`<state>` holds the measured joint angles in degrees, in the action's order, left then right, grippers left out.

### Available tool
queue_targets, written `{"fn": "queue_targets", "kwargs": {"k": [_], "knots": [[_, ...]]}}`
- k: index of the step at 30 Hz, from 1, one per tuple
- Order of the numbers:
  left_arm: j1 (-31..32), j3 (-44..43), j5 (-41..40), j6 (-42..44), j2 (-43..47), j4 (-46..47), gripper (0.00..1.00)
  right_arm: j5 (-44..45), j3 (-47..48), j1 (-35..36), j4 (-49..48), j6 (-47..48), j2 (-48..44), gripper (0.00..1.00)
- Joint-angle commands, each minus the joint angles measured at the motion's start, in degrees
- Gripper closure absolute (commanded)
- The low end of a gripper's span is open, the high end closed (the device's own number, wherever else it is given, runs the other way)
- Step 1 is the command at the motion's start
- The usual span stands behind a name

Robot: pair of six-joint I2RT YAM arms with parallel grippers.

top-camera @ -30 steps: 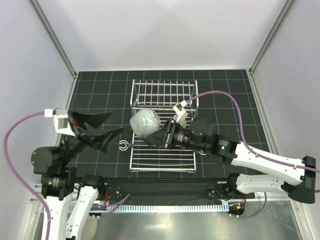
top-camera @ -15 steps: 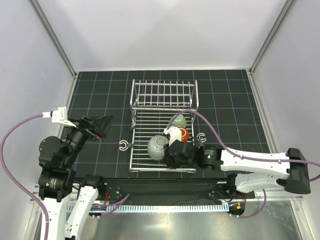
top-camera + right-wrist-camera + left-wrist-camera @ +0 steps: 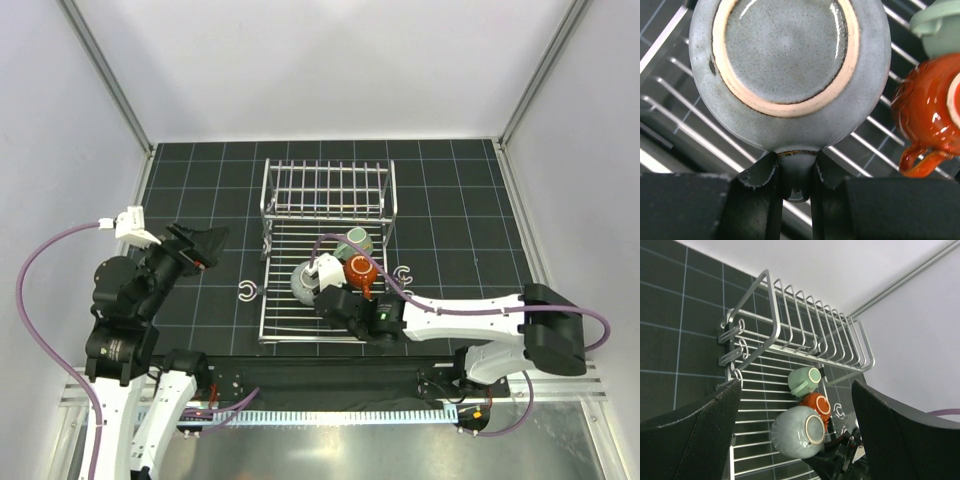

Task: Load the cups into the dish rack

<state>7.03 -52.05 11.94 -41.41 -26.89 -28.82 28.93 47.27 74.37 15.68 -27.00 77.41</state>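
The silver wire dish rack [image 3: 276,312] stands mid-table. On its flat base lie a mint-green mug [image 3: 353,243] and a glossy orange-brown mug [image 3: 361,270], both upside down. My right gripper [image 3: 322,293] is shut on the handle of the pale grey-green round mug [image 3: 304,281] and holds it base-up, low over the rack's rods beside the orange mug. In the right wrist view the grey-green mug [image 3: 785,55] fills the frame, its handle pinched between my fingers [image 3: 755,190]. My left gripper [image 3: 205,248] is open and empty, left of the rack. The cream tumbler and clear glass are out of view.
Two small white C-shaped hooks stick out from the rack's sides over the black gridded mat, one left and one right. The rack's upright barred section [image 3: 326,186] stands at its far end. White walls enclose the table.
My right arm has swung the grey-green mug from high over the rack's middle down to its base, beside the orange mug. My left gripper has sunk, moved sideways and turned, staying open.
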Motion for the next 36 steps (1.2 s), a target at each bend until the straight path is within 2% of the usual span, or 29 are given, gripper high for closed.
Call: {"fn": "queue_targets", "kwargs": {"k": [1,13,31,36], "knots": [[0.0,0.5,-0.4,-0.3,-0.3,-0.1,0.12,8.8,4.1,0.0,-11.6,3.4,1.5,0.96],[0.0,1.3,-0.6,1.7,0.9,-0.7,0.11,7.3,12.4,-1.9,-13.1,6.9,12.4,0.96],[0.0,1.0,-1.7,3.7,0.4,-1.6,0.10,2.4,14.2,-6.6,-14.1,5.0,17.2,0.96],[0.0,0.0,-3.6,5.5,-0.9,-3.0,0.09,0.9,13.4,-6.7,-14.2,4.2,17.1,0.85]]}}
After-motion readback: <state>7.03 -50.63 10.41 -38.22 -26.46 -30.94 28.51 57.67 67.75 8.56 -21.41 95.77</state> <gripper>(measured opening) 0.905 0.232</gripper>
